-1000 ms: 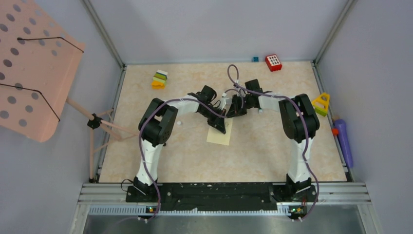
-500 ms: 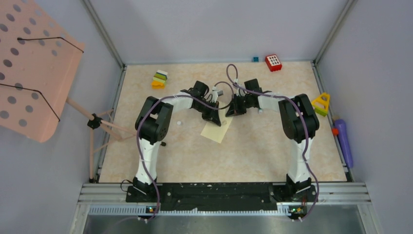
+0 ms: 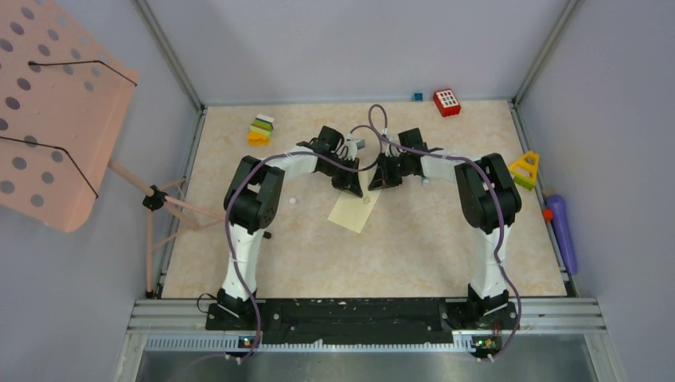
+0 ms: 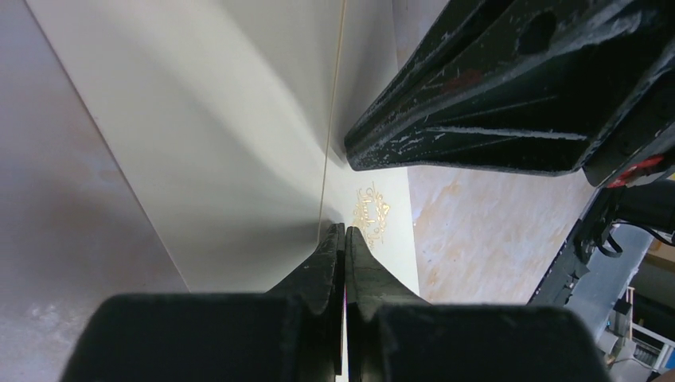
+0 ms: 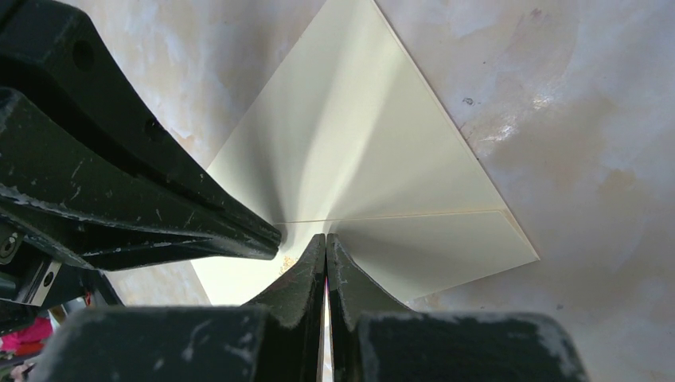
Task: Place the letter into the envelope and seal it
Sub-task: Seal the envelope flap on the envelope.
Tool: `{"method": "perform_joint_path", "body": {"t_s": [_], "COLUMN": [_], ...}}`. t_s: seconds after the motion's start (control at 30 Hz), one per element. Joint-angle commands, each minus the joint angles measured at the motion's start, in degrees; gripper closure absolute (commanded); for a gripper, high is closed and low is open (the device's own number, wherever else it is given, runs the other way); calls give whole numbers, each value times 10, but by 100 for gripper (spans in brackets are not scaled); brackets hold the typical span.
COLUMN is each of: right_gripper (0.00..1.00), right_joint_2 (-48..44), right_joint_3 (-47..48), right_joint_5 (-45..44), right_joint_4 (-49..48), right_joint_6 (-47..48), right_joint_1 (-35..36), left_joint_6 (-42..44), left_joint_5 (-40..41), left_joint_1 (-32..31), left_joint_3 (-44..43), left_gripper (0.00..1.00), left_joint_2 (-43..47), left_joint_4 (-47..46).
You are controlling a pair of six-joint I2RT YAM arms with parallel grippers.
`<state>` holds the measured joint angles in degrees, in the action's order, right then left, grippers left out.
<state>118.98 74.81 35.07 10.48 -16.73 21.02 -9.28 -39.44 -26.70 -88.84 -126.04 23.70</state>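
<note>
2 pincers are both pressing on the envelope [image 3: 354, 212] at its far end, mid-table. The left gripper [image 4: 344, 232] and right gripper [image 5: 325, 239] are shut tight right beside each other, with paper lying flat under the tips. No loose letter is showing, so it's probably inside. Guessing they're working the flap; sealing isn't looking finished.

Smooth matt paper envelope [image 5: 374, 159] on seemingly glossy marbled table [image 5: 597, 119].
</note>
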Motion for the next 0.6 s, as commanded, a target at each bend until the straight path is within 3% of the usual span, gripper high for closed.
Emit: {"method": "perform_joint_path", "body": {"t_s": [0.0,0.57], "right_gripper": [100,100], "right_joint_2": [35,35], "right_joint_3": [-9,-5], "right_joint_5": [-72,-77], "right_joint_4": [45,47], "right_joint_6": [30,31], "right_joint_1": [18,18], "left_joint_6": [13,129], "left_joint_5": [80,3], "left_joint_1": [7,-24], "left_joint_3": [-22,93], "left_gripper": [100,100], "left_joint_2": [-30,67], "left_joint_4": [-26,0]}}
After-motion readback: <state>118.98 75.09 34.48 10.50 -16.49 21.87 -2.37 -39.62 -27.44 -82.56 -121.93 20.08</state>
